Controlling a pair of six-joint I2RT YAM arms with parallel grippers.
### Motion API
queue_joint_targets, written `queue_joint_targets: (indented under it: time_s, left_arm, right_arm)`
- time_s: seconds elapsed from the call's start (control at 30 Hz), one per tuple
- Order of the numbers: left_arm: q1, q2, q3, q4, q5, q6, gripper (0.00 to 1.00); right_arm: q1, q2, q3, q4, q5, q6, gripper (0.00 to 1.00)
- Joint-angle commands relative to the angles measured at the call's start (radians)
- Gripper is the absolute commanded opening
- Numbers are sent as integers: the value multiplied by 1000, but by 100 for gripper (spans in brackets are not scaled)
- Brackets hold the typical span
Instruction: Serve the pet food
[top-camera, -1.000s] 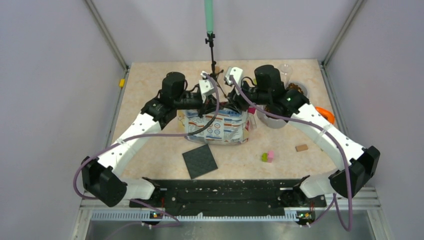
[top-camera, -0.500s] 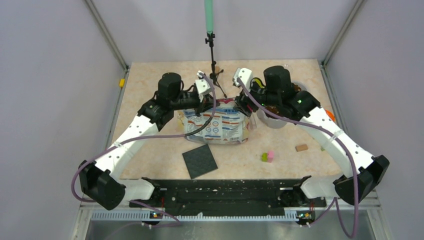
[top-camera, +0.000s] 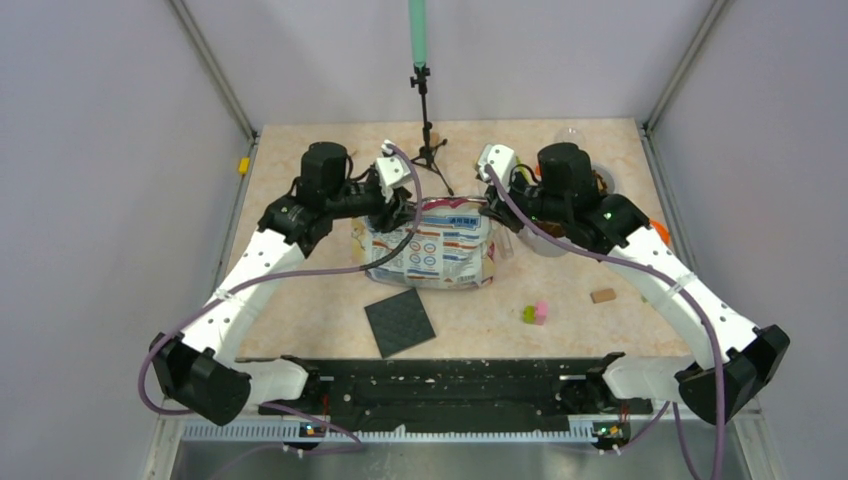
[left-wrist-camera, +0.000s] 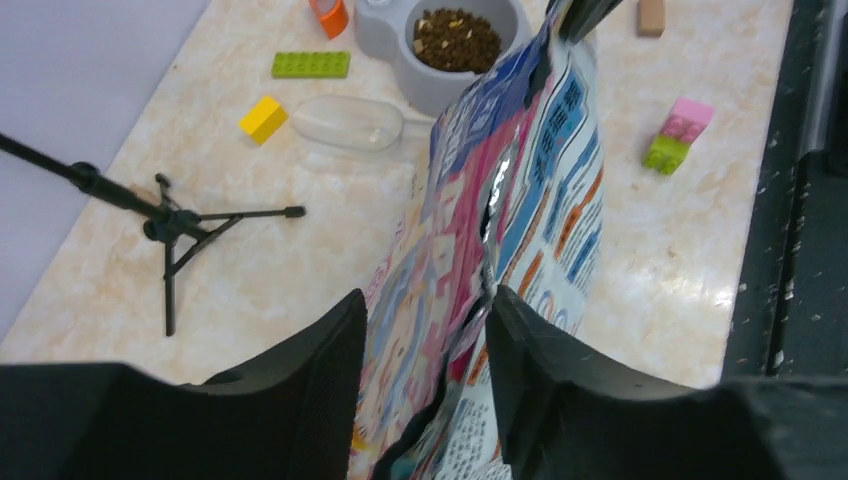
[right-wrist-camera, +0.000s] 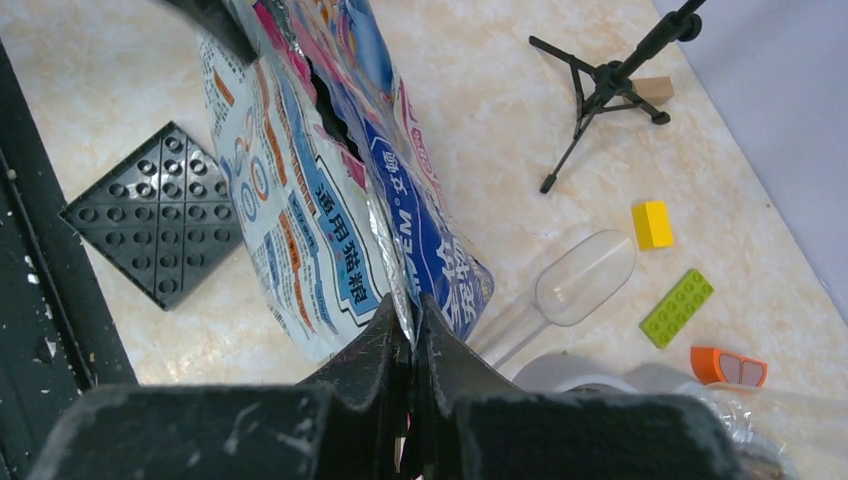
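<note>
Right at the near edge, the black rail (top-camera: 440, 385) carries both arm bases, and just past it a black studded plate (top-camera: 399, 322) lies flat, a little left of centre. Off to its right, a pink block and a green block (top-camera: 535, 314) sit touching, with a brown block (top-camera: 602, 295) further right on its own. Now mid-table, here's the bag (top-camera: 435, 248), glossy pink and blue, its top edge raised and stretched between the two arms. The left gripper (left-wrist-camera: 428, 300) is at the left end of that edge with its fingers spread wide; the crumpled foil runs between them but is not pinched. Over at the other end, the right gripper (right-wrist-camera: 410, 305) has its fingers pressed tight together, clamped on the bag's sealed edge. A dark slit shows along the top of the bag where the foil parts. Just beyond the bag's right end, partly under the right arm, there's the grey bowl (left-wrist-camera: 440, 92), and the kibble (left-wrist-camera: 457, 27) is in it as a dark brown heap. Beside the bowl, a clear scoop (left-wrist-camera: 350, 122) lies on the table, with a yellow block (left-wrist-camera: 263, 118) near it, then a long green brick (left-wrist-camera: 311, 64) and an orange piece (left-wrist-camera: 330, 15) further out. At the far centre, a small black tripod (top-camera: 428, 150) stands holding a green rod (top-camera: 417, 30) upright.
</note>
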Motion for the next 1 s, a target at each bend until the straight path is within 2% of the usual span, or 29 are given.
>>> queue_joint_targets:
  time_s: [0.0,0.03,0.13,0.17,0.27,0.33,0.37,0.4,0.43,0.47,0.5,0.53,0.63,0.7,0.73,0.8,0.9,0.93,0.97]
  left_arm:
    - [56,-27,38,-146,-15,86,19]
    - [69,-33,29,-124,-38,65,0]
    - [106,-60,-7,-48,-95,-2,0]
    - [116,-131,-20,-22,-95,-14,0]
    - [126,-114,-51,41,-102,-25,0]
    - [134,-112,-20,3,-133,-33,37]
    - [137,-111,-2,-28,-145,-27,44]
    - [142,-111,7,-51,-148,-19,45]
    - [146,-113,10,-71,-149,-8,42]
    - [149,-117,7,-82,-148,6,30]
    - [153,-122,-1,-87,-145,21,5]
    - [158,-127,-11,-87,-147,25,0]
    - [188,-135,-16,-91,-113,11,0]
    - [199,-141,-13,-82,-139,-3,0]
    - [203,-142,-12,-88,-154,-3,7]
    - [210,-147,-10,-111,-178,3,39]
    - [212,-149,-10,-143,-208,10,71]
    - [212,-148,-7,-150,-224,2,70]
    - [212,-146,-5,-151,-245,-9,56]
  right_arm:
    - [-32,-56,15,85,35,15,0]
    - [-32,-54,14,83,34,14,0]
    - [-32,-48,13,83,24,17,0]
    - [-32,-47,11,85,22,20,0]
    - [-32,-43,11,87,23,20,0]
    - [-32,-36,16,85,23,15,0]
    - [-32,-33,18,81,24,15,0]
    - [-32,-31,21,81,23,14,0]
    - [-32,-29,21,83,25,13,0]
    - [-32,-27,22,85,25,12,0]
    - [-33,-26,20,89,25,9,0]
    - [-33,-23,21,91,26,8,0]
    - [-35,-12,29,91,21,3,0]
    - [-35,-4,39,86,18,-1,0]
    - [-35,-2,43,86,17,-2,0]
    - [-35,-1,43,89,14,-3,0]
    - [-36,-2,42,86,13,-4,0]
    - [-36,-2,43,85,12,-4,0]
    - [-36,-3,42,85,9,-4,0]
